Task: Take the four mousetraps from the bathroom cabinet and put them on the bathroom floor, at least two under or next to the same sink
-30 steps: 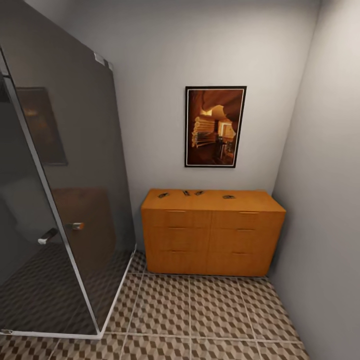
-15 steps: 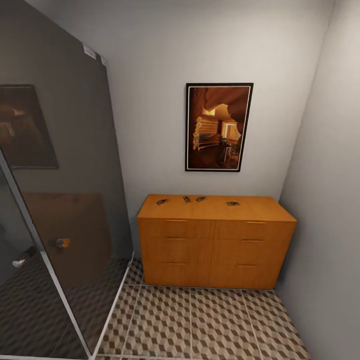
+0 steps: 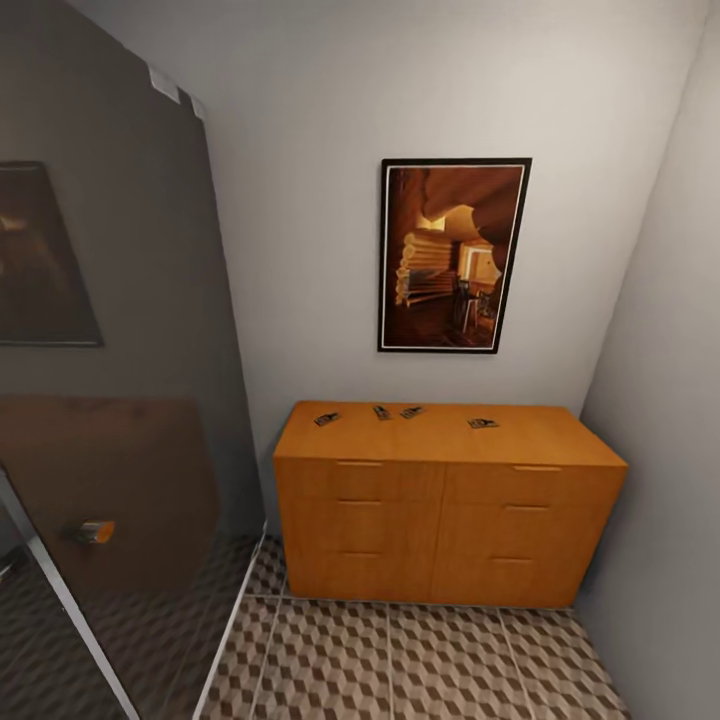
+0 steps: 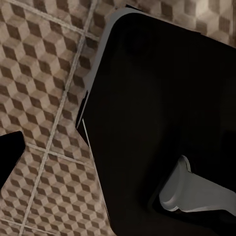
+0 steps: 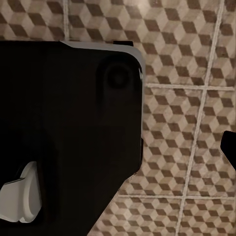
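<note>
The orange-brown cabinet [image 3: 445, 500] stands against the back wall in the head view. On its flat top lie the mousetraps: one at the left [image 3: 327, 419], two close together near the middle [image 3: 382, 412] [image 3: 411, 411], and one toward the right [image 3: 482, 423]. The cube-patterned bathroom floor [image 3: 400, 660] spreads in front of the cabinet. In each wrist view a dark tip juts in at the picture's edge above the tiles [image 4: 44, 64] [image 5: 187, 73]; I cannot tell how the jaws stand. The sink is out of view.
A dark glass shower screen [image 3: 110, 400] with a small handle [image 3: 95, 531] closes off the left side. A framed picture [image 3: 452, 255] hangs above the cabinet. A grey wall [image 3: 670, 450] bounds the right. The robot's black base [image 4: 167, 123] [image 5: 64, 132] shows over the tiles.
The whole head picture has shifted: the camera has come closer to the cabinet, which looks larger and lower in view. The mousetraps keep their places on the top.
</note>
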Tool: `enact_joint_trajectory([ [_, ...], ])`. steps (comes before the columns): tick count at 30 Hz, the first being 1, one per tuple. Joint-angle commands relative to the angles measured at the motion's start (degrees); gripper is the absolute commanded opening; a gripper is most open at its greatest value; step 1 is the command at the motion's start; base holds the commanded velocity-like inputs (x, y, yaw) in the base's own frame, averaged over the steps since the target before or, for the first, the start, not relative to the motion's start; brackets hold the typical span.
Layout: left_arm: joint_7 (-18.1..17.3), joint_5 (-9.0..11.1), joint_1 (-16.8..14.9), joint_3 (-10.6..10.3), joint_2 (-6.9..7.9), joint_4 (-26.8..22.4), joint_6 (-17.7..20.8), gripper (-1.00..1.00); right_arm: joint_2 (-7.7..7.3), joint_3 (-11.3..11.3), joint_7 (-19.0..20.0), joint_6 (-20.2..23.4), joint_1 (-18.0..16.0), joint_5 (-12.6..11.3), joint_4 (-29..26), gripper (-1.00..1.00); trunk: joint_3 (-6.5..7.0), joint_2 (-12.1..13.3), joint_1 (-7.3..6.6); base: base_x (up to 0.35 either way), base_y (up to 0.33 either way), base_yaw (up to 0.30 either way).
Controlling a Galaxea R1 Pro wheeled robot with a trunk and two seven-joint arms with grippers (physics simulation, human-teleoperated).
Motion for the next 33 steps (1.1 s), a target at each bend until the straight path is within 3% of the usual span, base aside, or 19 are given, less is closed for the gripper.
enact_joint_trajectory([
  [1, -0.02, 0.05, -0.02, 0.30, -0.01, 0.05, -0.15, 1.00, -0.01, 0.01, -0.05, -0.04, -0.01, 0.04, 0.01, 1.00, -0.02, -0.03, 0.05, 0.335, 0.028, 0.000],
  [21, 0.04, -0.01, -0.02, 0.20, -0.01, 0.05, -0.15, 1.00, -0.02, -0.07, -0.05, -0.04, -0.01, 0.02, 0.01, 1.00, -0.02, -0.03, 0.05, 0.324, 0.006, 0.000],
  [33, 0.07, 0.03, -0.02, 0.21, -0.01, 0.05, -0.15, 1.00, -0.03, -0.23, -0.02, 0.01, -0.01, -0.14, -0.07, 1.00, -0.02, -0.03, 0.05, 0.078, 0.000, 0.000],
])
